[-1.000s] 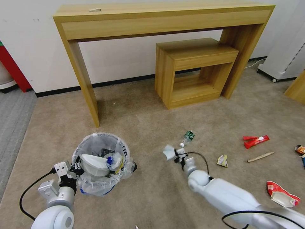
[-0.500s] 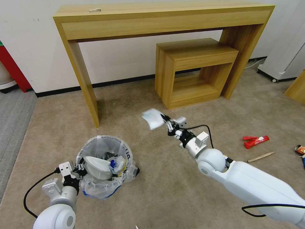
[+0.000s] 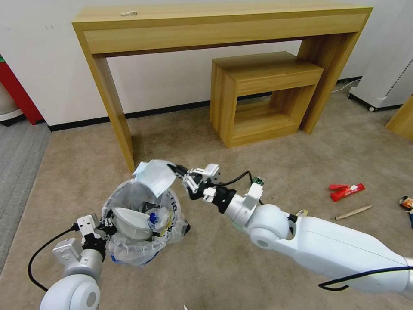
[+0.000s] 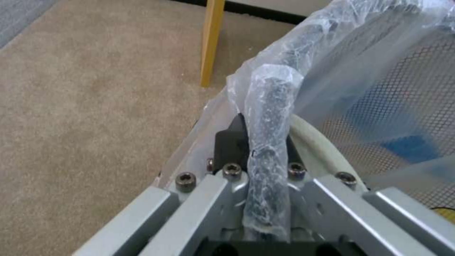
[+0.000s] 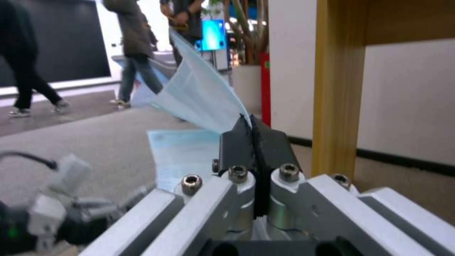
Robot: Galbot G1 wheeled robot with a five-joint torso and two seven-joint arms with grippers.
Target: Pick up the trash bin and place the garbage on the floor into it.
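The trash bin (image 3: pixel 140 224) is dark perforated mesh under a thin, crinkly, translucent plastic bag (image 4: pixel 270 117). Above its rim, the face mask (image 3: pixel 153 176) looks like soft, matt, pleated cloth. Beneath the bin, the floor (image 3: pixel 206 267) is matt short-pile carpet. Behind it, the console table (image 3: pixel 215 26) shows smooth wood grain.

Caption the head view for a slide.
Right end effector holds a blue face mask over the bag-lined trash bin gripped by the left end effector.

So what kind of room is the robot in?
Probably an office or lobby: a beige carpet, a tall wooden console table against a white wall, and a smaller wooden shelf unit beneath it.
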